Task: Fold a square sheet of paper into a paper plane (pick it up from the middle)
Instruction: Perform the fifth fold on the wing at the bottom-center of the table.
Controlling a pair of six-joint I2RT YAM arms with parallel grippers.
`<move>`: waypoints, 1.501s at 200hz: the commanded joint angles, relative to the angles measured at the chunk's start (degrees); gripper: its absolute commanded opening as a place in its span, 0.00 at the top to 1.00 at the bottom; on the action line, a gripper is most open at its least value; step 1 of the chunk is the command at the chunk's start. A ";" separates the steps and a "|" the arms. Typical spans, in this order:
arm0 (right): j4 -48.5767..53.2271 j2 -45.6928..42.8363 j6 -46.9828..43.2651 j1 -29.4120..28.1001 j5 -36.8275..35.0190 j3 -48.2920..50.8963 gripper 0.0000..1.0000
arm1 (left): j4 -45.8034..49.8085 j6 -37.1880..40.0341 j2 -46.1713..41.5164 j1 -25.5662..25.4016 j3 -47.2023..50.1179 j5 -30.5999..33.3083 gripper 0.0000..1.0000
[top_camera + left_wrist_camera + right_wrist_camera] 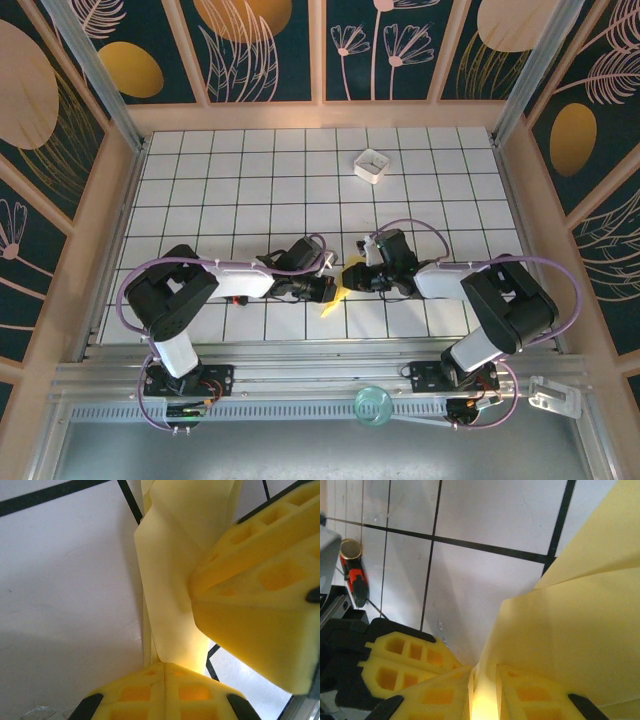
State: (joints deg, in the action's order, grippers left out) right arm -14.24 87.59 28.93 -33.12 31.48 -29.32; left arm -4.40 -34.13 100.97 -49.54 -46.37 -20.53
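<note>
Gridded table (200, 180); white box (372, 165) well apart from pinched paper plane (332, 300).

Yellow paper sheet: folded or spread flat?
Folded: the thin yellow paper sheet shows diagonal creases and overlapping layers, forming a narrow strip.

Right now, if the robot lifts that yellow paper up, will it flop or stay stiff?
Probably floppy: the yellow paper bends and creases between the left fingers and right fingers. It looks very thin, so it is likely light and easy to crumple or tear. The folded layers may stiffen it slightly.
</note>
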 commanded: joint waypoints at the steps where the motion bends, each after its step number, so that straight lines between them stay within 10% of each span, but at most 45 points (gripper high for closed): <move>1: 3.45 0.44 -0.53 -0.41 -3.70 -1.78 0.81 | 0.54 0.29 1.25 0.32 0.37 0.84 1.00; 115: 7.91 2.65 -1.52 1.13 -7.40 -2.39 0.82 | 0.62 -1.10 -1.97 0.34 0.11 1.71 1.00; 229: 8.66 2.41 -1.84 1.40 -7.58 -2.93 0.82 | 9.13 3.63 -8.04 -8.08 1.53 15.03 0.52; 300: 8.63 2.22 -1.85 1.43 -7.32 -3.20 0.82 | 9.54 6.64 -3.81 -9.14 -1.17 14.89 0.64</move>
State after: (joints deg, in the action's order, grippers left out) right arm -8.51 88.95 28.42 -32.23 26.41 -31.64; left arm 3.44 -29.58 95.61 -58.30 -45.89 -6.70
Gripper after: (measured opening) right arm 0.180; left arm 0.400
